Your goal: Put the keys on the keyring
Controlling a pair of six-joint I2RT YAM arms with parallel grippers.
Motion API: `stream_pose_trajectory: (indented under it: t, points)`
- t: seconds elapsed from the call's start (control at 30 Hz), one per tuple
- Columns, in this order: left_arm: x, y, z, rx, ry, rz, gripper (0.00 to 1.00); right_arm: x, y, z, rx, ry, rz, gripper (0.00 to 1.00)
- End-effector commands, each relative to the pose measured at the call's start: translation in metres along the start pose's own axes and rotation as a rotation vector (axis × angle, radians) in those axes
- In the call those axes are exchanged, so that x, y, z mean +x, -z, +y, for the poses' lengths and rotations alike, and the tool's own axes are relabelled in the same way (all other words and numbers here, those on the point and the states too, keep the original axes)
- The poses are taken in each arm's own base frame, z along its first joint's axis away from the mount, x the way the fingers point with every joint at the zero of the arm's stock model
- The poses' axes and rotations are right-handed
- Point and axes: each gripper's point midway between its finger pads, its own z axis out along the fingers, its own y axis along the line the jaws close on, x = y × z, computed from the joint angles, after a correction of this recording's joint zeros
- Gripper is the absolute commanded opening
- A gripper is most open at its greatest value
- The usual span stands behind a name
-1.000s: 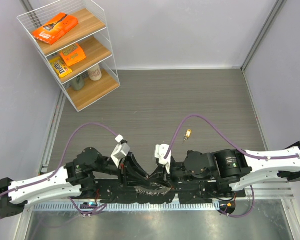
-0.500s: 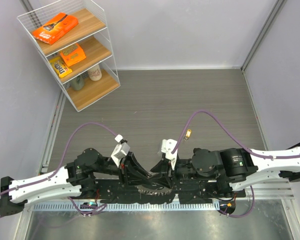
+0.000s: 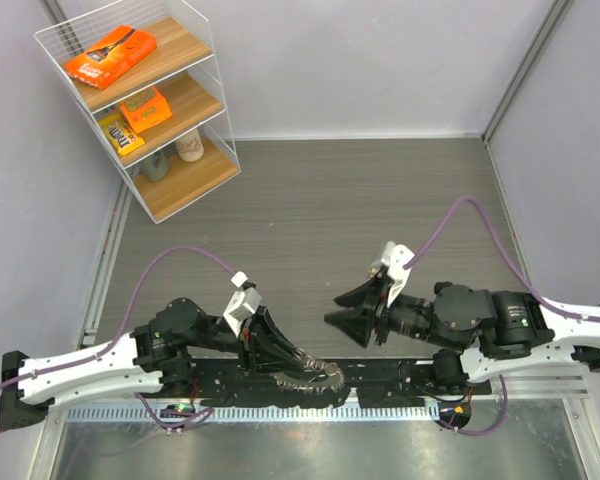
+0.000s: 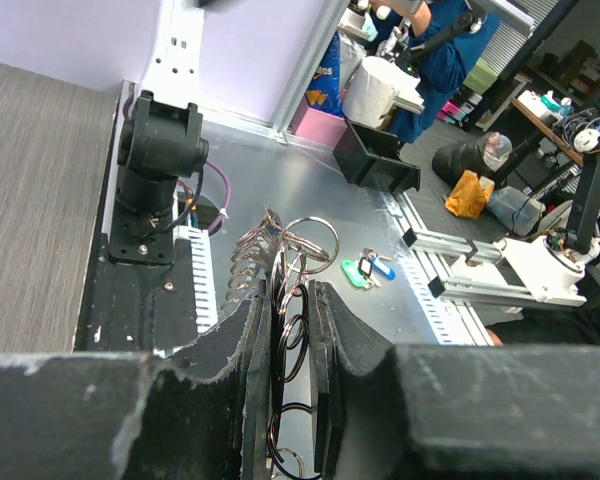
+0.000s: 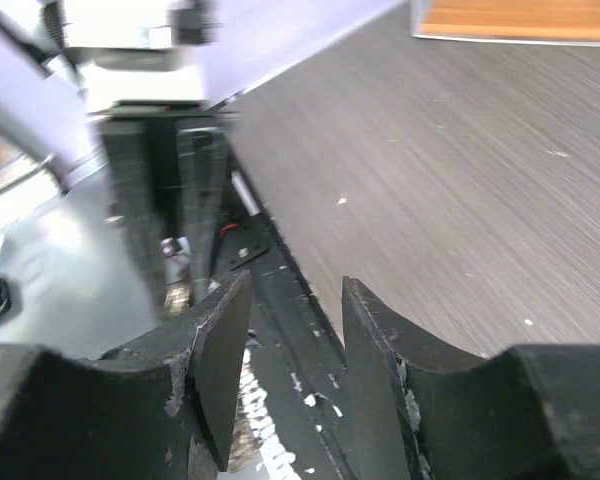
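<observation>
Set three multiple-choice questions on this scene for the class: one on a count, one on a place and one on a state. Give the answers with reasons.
1. How many wooden shelves has the rack?
A. two
B. three
C. five

2. Where is the keyring?
A. on the rack's top shelf
B. against the far wall
C. at the near edge of the table, in the left gripper

3. How is the right gripper?
A. open and empty
B. shut on the keyring
C. shut on an orange packet

Answers:
1 B: three boards show in the top view.
2 C: the left wrist view shows that gripper clamped on the rings.
3 A: its jaws stand apart with nothing between them.
</observation>
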Motion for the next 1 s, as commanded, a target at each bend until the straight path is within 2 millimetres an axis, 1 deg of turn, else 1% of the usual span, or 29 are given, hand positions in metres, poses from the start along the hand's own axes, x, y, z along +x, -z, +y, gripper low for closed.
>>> stream_pose_trajectory:
  t: [0.0,0.03,0.07,0.1,0.13,0.17,0.2,0.23,0.27,0.3,0.33,0.37,0.4,0.43,0.47,0.5,0.53,0.57,0.67,0.77,0.8,0.83,0.87,0.9,0.93,0.97]
  points:
    - [-0.023,0.001,-0.012,0.029,-0.071,-0.068,0.00,0.023,0.003,-0.070,0.271,-0.108,0.009,0.48]
    - [-0.022,0.001,-0.013,0.028,-0.072,-0.063,0.00,0.030,0.001,-0.076,0.284,-0.146,0.021,0.48]
    - [-0.022,0.002,-0.012,0.024,-0.073,-0.063,0.00,0.044,0.001,-0.100,0.362,-0.167,0.038,0.48]
    - [-0.023,0.002,-0.013,0.024,-0.077,-0.064,0.00,0.054,0.000,-0.119,0.414,-0.204,0.052,0.49]
    - [-0.024,0.002,-0.013,0.025,-0.076,-0.065,0.00,0.065,-0.001,-0.126,0.437,-0.226,0.072,0.49]
    - [-0.023,0.003,-0.013,0.025,-0.076,-0.062,0.00,0.071,-0.001,-0.141,0.479,-0.248,0.082,0.49]
    - [-0.022,0.003,-0.013,0.023,-0.077,-0.062,0.00,0.084,-0.002,-0.149,0.509,-0.256,0.110,0.50]
    - [-0.023,0.003,-0.014,0.023,-0.077,-0.065,0.00,0.093,-0.003,-0.163,0.558,-0.268,0.127,0.50]
    - [-0.023,0.004,-0.013,0.021,-0.077,-0.065,0.00,0.104,-0.005,-0.171,0.585,-0.270,0.149,0.51]
    - [-0.022,0.004,-0.013,0.019,-0.074,-0.063,0.00,0.120,-0.005,-0.184,0.633,-0.277,0.184,0.51]
    - [-0.022,0.004,-0.013,0.017,-0.074,-0.064,0.00,0.125,-0.006,-0.190,0.654,-0.287,0.188,0.51]
    - [-0.020,0.005,-0.012,0.016,-0.075,-0.062,0.00,0.138,-0.005,-0.200,0.690,-0.300,0.214,0.51]
    - [-0.020,0.005,-0.012,0.016,-0.076,-0.064,0.00,0.143,-0.007,-0.204,0.701,-0.314,0.212,0.51]
    - [-0.019,0.006,-0.013,0.019,-0.073,-0.063,0.00,0.155,-0.006,-0.214,0.736,-0.330,0.229,0.51]
    - [-0.018,0.006,-0.011,0.015,-0.071,-0.062,0.00,0.158,-0.008,-0.217,0.740,-0.341,0.222,0.51]
    - [-0.018,0.007,-0.012,0.019,-0.074,-0.063,0.00,0.168,-0.007,-0.228,0.774,-0.357,0.231,0.51]
    - [-0.017,0.007,-0.011,0.016,-0.076,-0.064,0.00,0.172,-0.008,-0.231,0.775,-0.370,0.238,0.50]
    - [-0.016,0.007,-0.012,0.019,-0.076,-0.061,0.00,0.181,-0.007,-0.242,0.806,-0.385,0.248,0.50]
    - [-0.016,0.007,-0.012,0.020,-0.078,-0.057,0.00,0.191,-0.007,-0.262,0.840,-0.424,0.243,0.48]
    - [-0.014,0.007,-0.011,0.021,-0.079,-0.052,0.00,0.195,-0.013,-0.277,0.851,-0.427,0.244,0.47]
    - [-0.013,0.007,-0.011,0.023,-0.078,-0.051,0.00,0.199,-0.012,-0.283,0.867,-0.429,0.260,0.47]
    - [-0.013,0.007,-0.011,0.023,-0.078,-0.053,0.00,0.195,-0.015,-0.286,0.866,-0.424,0.247,0.47]
    - [-0.012,0.007,-0.011,0.025,-0.078,-0.050,0.00,0.200,-0.015,-0.293,0.881,-0.427,0.260,0.48]
    - [-0.011,0.007,-0.011,0.025,-0.079,-0.049,0.00,0.195,-0.017,-0.297,0.882,-0.418,0.248,0.48]
    - [-0.011,0.007,-0.011,0.025,-0.077,-0.049,0.00,0.200,-0.017,-0.304,0.896,-0.428,0.263,0.48]
    - [-0.010,0.008,-0.011,0.025,-0.078,-0.049,0.00,0.196,-0.020,-0.309,0.893,-0.418,0.254,0.48]
